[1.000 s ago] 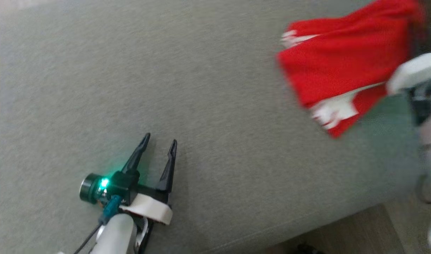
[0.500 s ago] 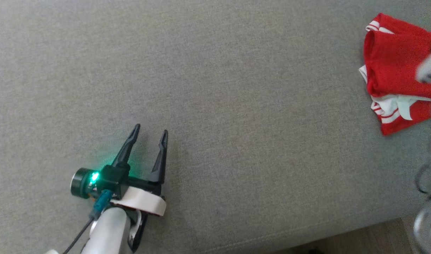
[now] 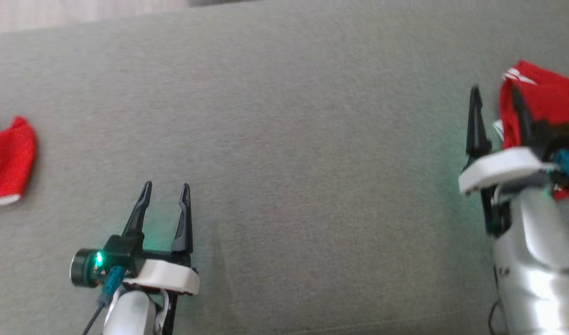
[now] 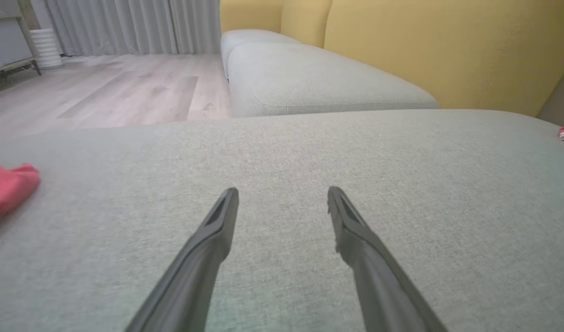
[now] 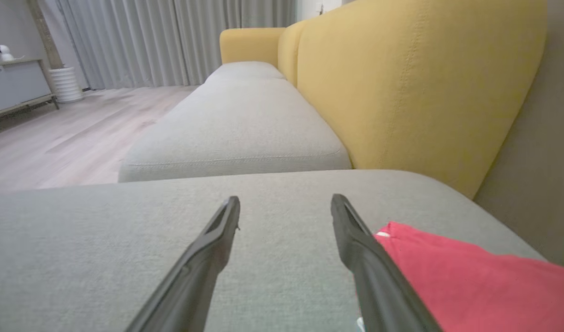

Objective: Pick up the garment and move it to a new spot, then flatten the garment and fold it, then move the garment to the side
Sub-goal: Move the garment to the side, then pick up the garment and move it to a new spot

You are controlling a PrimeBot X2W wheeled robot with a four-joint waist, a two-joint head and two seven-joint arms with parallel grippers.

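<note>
Head view: the red garment (image 3: 547, 100) lies on the grey couch (image 3: 289, 130), just right of the right gripper (image 3: 494, 95). That arm is nearer. The left gripper (image 3: 166, 186) is well apart. Both grippers are spread wide, holding nothing.

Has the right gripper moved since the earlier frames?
Yes. Judged against the red garment, the right gripper has pulled back toward the robot and to the garment's left edge, jaws open.

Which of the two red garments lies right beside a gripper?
The white-striped garment at the head view's right, beside the right gripper; the other garment lies far left, apart from the left gripper.
</note>
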